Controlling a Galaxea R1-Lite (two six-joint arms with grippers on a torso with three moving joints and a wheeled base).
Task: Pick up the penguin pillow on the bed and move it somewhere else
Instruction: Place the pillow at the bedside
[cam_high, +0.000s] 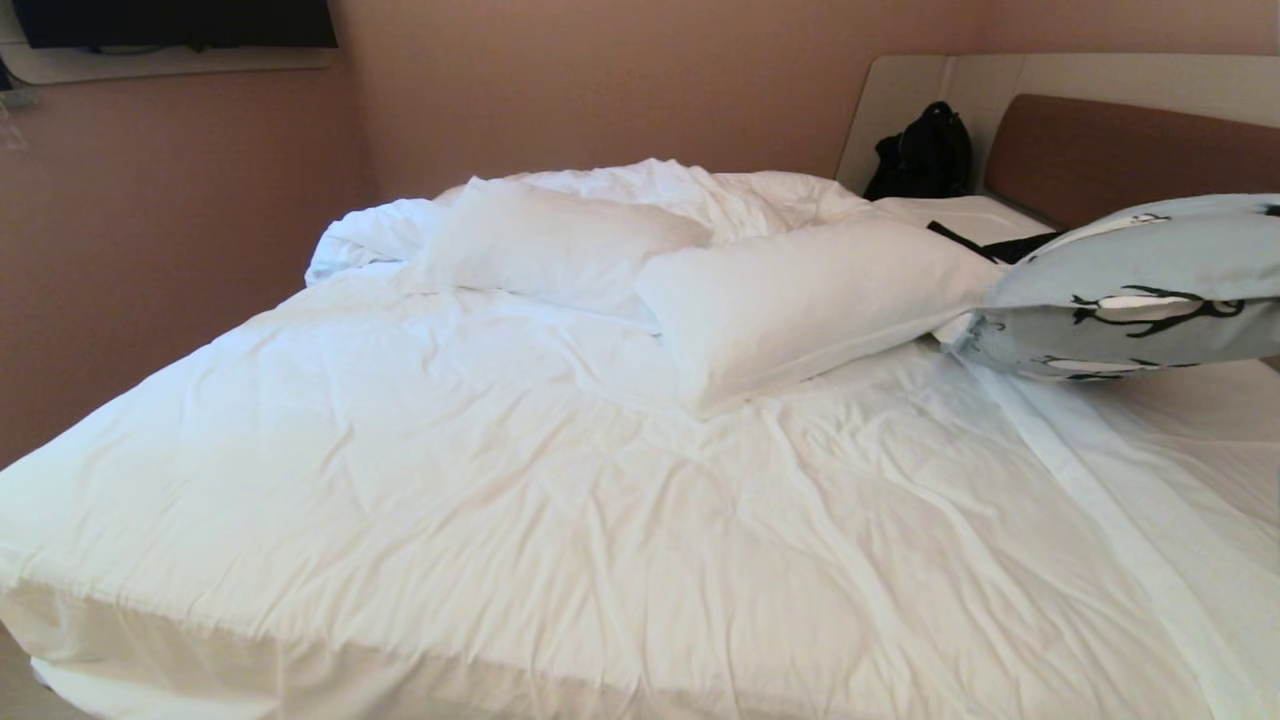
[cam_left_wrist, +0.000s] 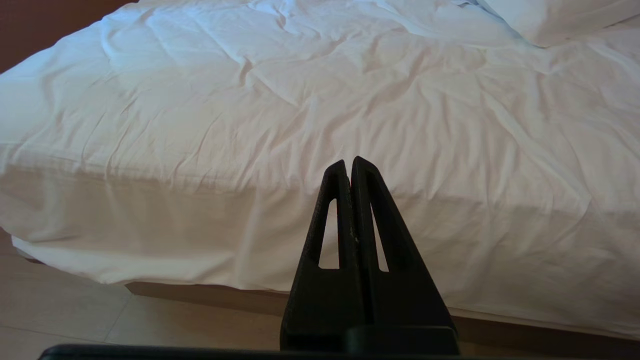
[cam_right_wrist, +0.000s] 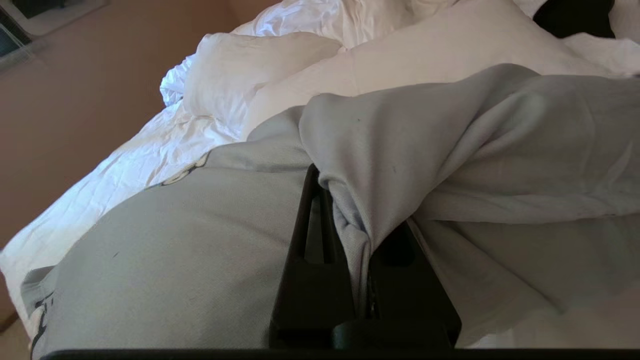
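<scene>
Blue-grey penguin pillow (cam_high: 1140, 290) fabric bunched between right gripper (cam_right_wrist: 350, 210) fingers

penguin pillow (cam_high: 1140, 290): pale blue-grey, lifted, tilted | bed (cam_high: 520, 520): rumpled white sheets

Pale blue-grey penguin pillow (cam_high: 1150, 280) with black-and-white penguins; white bed (cam_high: 500, 480), brown headboard (cam_high: 1120, 150).
</scene>
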